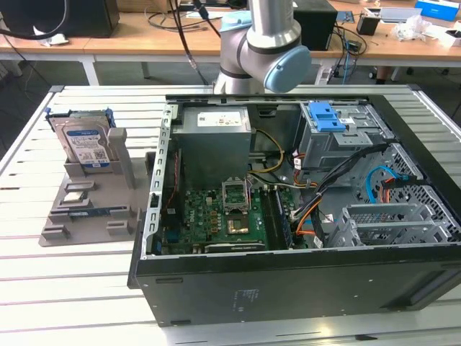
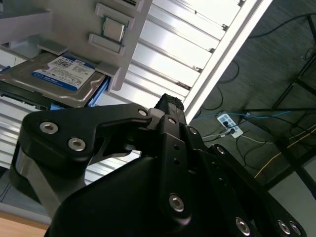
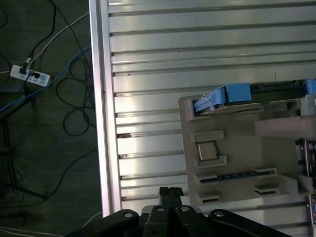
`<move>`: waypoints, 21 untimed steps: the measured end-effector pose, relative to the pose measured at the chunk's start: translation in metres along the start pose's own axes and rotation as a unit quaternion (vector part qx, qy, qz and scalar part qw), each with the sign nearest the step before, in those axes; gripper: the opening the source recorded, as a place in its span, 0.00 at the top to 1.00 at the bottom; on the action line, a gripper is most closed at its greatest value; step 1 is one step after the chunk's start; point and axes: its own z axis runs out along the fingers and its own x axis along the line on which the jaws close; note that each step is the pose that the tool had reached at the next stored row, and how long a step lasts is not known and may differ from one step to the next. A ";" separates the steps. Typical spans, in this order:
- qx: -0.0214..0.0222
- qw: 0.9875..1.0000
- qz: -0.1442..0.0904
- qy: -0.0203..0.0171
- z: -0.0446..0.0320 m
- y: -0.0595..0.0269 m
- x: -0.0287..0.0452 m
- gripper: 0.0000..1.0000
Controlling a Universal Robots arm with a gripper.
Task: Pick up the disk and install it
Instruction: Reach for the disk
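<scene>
We are seeing the silver-and-blue jointed robot arm [image 1: 266, 43] rising at the far edge of the slatted aluminium worktop [image 1: 72, 288], behind the open black computer case [image 1: 288, 288]. In both wrist views its black end effector [image 3: 169, 190] [image 2: 169, 102] is hanging over the bare slats, its two fingers [image 3: 164, 197] pressing together with nothing between them. In the first wrist view the tips are lying just beside the corner of the grey plastic holder [image 3: 276, 128], close to the worktop's edge, with the dark floor [image 3: 44, 148] and its loose cables beyond.

The flat silver disk with the white-and-blue label and blue carrier frame [image 1: 85, 144] [image 2: 54, 74] is standing on edge in a slot at the far end of that holder, at the exterior view's left, apart from the end effector. A small square silver chip [image 3: 206, 150] [image 2: 112, 29] is sitting in a pocket of the same holder.

The case is lying on its side at the exterior view's right of the holder, its side wall standing between the two. Inside we are finding a green motherboard [image 1: 216, 216], a grey power supply box [image 1: 216, 137], a grey metal drive cage with a blue plastic clip [image 1: 328, 115] at the far right, and black and orange cables [image 1: 317, 209] crossing near it.
</scene>
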 end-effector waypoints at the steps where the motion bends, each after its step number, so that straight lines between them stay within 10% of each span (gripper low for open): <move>1: 0.000 1.000 0.000 0.000 0.0000 -0.0001 0.0013 0.89; 10: 0.001 1.000 0.000 0.000 0.0015 0.0079 0.0098 0.89; 21: 0.005 1.000 0.000 0.006 0.0162 0.0221 -0.0636 0.89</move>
